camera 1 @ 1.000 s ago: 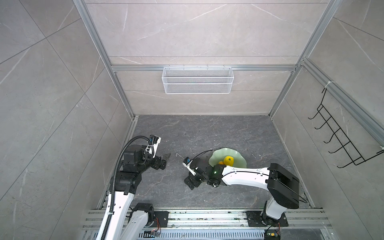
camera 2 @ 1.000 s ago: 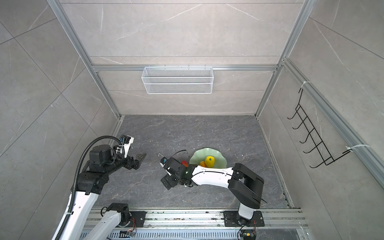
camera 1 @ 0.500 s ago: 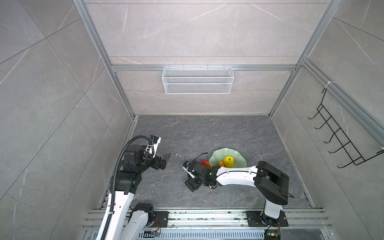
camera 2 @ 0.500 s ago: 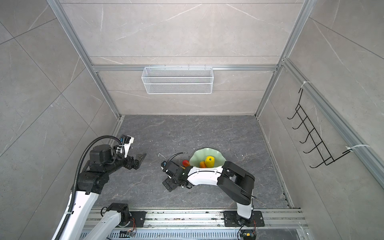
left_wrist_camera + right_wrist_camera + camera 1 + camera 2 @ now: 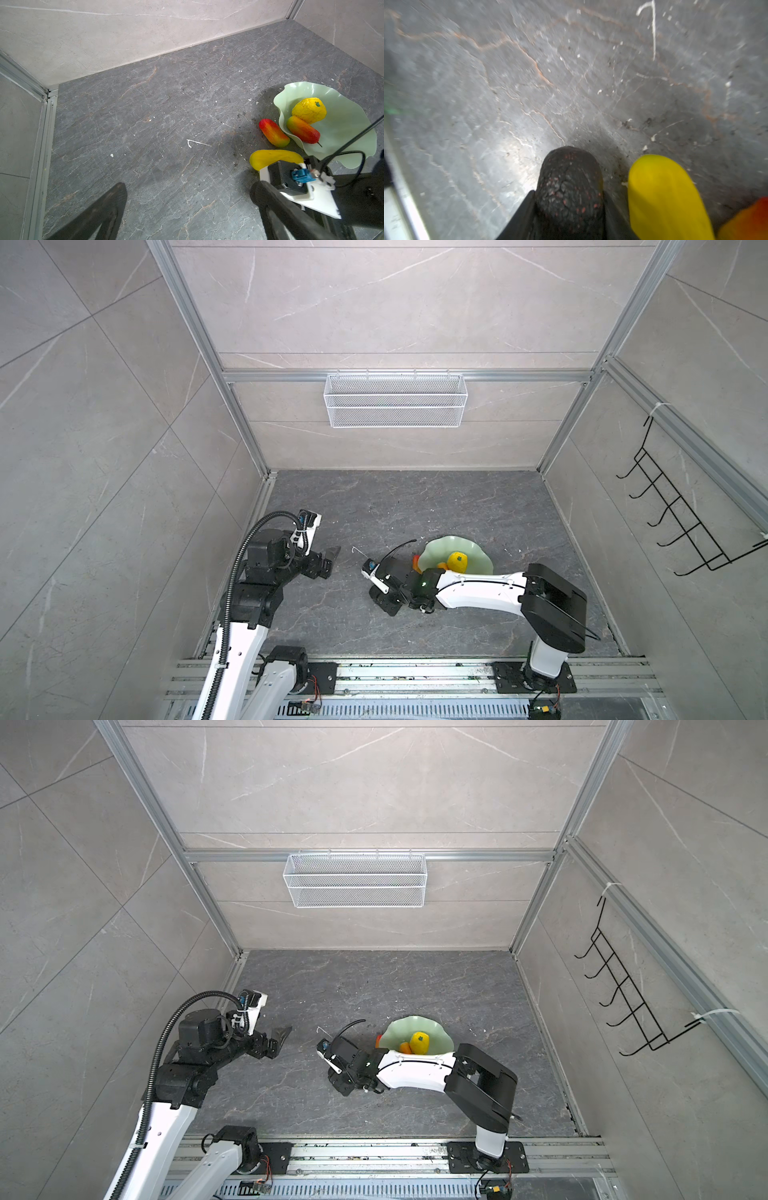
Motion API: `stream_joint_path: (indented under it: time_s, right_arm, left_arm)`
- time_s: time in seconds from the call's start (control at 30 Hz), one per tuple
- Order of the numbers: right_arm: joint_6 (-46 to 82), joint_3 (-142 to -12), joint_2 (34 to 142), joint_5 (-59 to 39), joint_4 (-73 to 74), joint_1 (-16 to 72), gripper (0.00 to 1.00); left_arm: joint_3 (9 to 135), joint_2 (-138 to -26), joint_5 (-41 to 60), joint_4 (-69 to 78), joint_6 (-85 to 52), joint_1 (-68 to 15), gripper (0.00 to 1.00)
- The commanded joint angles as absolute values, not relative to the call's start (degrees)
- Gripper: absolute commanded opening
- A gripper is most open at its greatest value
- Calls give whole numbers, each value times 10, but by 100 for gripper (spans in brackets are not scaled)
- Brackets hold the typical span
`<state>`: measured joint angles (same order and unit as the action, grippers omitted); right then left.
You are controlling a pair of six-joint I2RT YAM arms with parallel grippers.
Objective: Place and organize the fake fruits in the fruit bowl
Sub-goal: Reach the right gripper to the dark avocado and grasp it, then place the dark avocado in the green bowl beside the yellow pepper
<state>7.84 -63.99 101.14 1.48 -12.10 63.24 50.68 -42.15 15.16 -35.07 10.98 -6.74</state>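
Right fingers (image 5: 523, 216): closed against both sides of the dark oval (image 5: 569, 170), low over the grey worktop (image 5: 488, 83). I cannot tell whether the fruit has left the surface.
Dark oval: sits between those fingers, outside the fruit bowl (image 5: 342, 124), with the long yellow oval (image 5: 662, 197) just beside it.
Left fingers (image 5: 104, 207): spread wide and holding nothing, over bare worktop and well apart from every fruit.
Long yellow oval: lies on the worktop near the bowl's wavy rim, not inside it. The right arm partly hides it in the left wrist view.
Loose mango (image 5: 273, 133): lies on the worktop right at the rim's outer side, touching it or nearly so.
In the bowl: the bumpy yellow citrus (image 5: 309, 110) and the second mango (image 5: 303, 133), resting against each other.
Done: two of the five fruits are placed.
Left: three fruits to bring in, and the dark oval looks like the one in hand. Tidying the arrangement would come after.
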Motion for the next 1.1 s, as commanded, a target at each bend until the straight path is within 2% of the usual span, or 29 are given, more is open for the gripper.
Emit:
stream_joint_path:
  time_s: [0.0, 0.13, 0.33, 0.57, 0.67, 0.83, 1.07]
  right_arm:
    - [60, -651, 943, 8, -135, 615, 34]
    - [75, -630, 859, 17, -151, 563, 33]
    - [151, -573, 750, 120, -213, 455, 32]
    - [211, -521, 654, 202, -307, 384, 31]
    - [248, -486, 638, 226, -321, 361, 22]
    - [297, -425, 638, 229, -282, 346, 25]
    - [329, -398, 690, 203, -221, 341, 26]
  left_arm:
    - [525, -413, 153, -343, 109, -65, 100]
    - [525, -411, 153, -344, 109, -65, 100]
    - [526, -410, 152, -344, 108, -65, 100]
    - [527, -413, 154, -345, 108, -65, 100]
    - [526, -412, 155, -345, 108, -65, 100]
    - [526, -413, 155, -344, 108, -65, 100]
    - [526, -412, 154, -344, 108, -65, 100]
